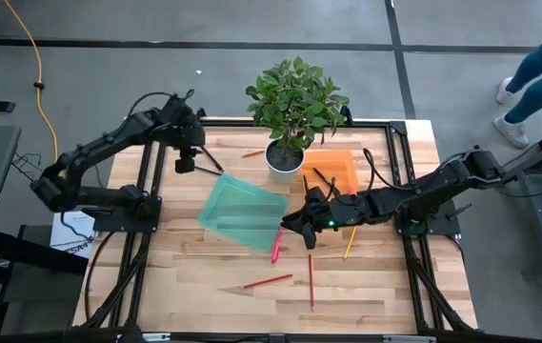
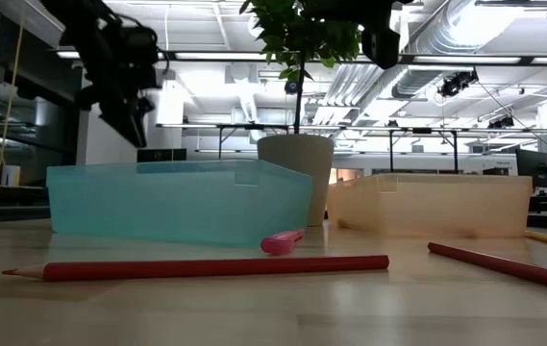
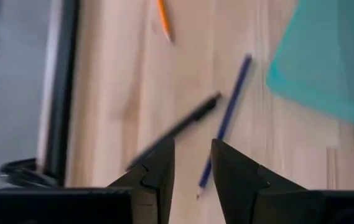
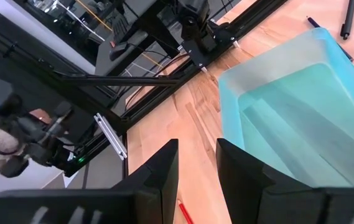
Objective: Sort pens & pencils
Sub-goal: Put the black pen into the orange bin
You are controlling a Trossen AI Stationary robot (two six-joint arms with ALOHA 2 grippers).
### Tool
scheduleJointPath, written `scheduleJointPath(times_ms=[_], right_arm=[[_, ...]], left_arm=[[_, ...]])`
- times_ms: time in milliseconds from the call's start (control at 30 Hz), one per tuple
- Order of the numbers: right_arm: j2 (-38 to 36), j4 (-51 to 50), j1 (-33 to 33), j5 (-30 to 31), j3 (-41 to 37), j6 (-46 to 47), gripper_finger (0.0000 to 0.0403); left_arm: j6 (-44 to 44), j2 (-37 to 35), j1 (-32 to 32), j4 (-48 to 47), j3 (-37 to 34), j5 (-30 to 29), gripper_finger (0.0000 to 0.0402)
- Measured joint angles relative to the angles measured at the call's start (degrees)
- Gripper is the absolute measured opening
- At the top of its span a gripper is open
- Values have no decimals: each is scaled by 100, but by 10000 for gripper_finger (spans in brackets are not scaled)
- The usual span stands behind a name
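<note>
My left gripper (image 1: pixel 186 162) (image 3: pixel 192 167) hovers open over the table's far left part. Under it lie a black pen (image 3: pixel 183 123) and a blue stick (image 3: pixel 228 111), with an orange pencil (image 3: pixel 164 22) farther off. My right gripper (image 1: pixel 299 229) (image 4: pixel 196 168) is open and empty above the teal bin's (image 1: pixel 242 211) right edge, near a pink pen (image 1: pixel 276 246) (image 2: pixel 283 240) lying flat on the table. Two red pencils (image 1: pixel 268 282) (image 1: pixel 311 281) and a yellow pencil (image 1: pixel 350 241) rest on the near half. Dark pens (image 1: pixel 325 178) lie in the orange bin (image 1: pixel 339 162).
A potted plant (image 1: pixel 290 110) stands at the far middle between the bins. An orange pencil (image 1: pixel 253 152) lies left of its pot. The table's black frame rails (image 1: pixel 151 191) run along both sides. A person's legs (image 1: pixel 537 67) show beyond the far right corner.
</note>
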Motion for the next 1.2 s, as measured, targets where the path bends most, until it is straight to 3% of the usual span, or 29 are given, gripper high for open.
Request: scheduleJointPath(times_ms=[600, 1200], right_arm=[[0, -83, -198, -29, -2, -243, 99], [0, -83, -234, -61, -2, -109, 99]], left_arm=[[1083, 1337, -477, 269, 56, -991, 92], [1837, 2634, -536, -122, 929, -1031, 92]])
